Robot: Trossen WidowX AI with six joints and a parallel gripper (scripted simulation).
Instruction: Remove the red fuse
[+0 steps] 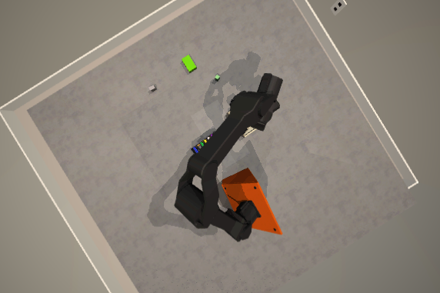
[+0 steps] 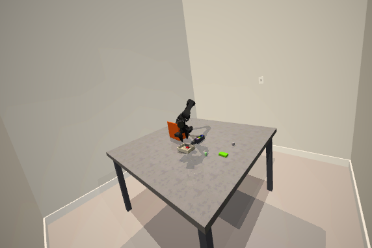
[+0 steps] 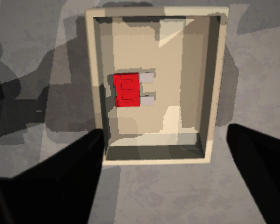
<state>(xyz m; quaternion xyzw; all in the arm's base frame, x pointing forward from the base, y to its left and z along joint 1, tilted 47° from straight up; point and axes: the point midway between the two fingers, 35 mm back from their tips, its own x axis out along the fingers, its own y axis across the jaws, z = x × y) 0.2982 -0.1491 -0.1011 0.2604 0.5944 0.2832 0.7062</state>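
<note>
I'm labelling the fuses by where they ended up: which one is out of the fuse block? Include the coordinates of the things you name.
The red fuse point(image 2: 187, 147) point(image 3: 127, 90), lying flat in the tray point(image 2: 185, 151) point(image 3: 156, 161); the blue, green and yellow ones sit in the block.

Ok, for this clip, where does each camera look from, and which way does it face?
Top: high above the table, facing down; shows the arm, its gripper end largely hidden under the arm.
Exterior: off to one side, above table height, facing the table and room corner; shows the whole arm, small.
Wrist: on the arm near the gripper, facing the tray; shows two dark fingers.
Exterior and wrist share the red fuse in the tray.
</note>
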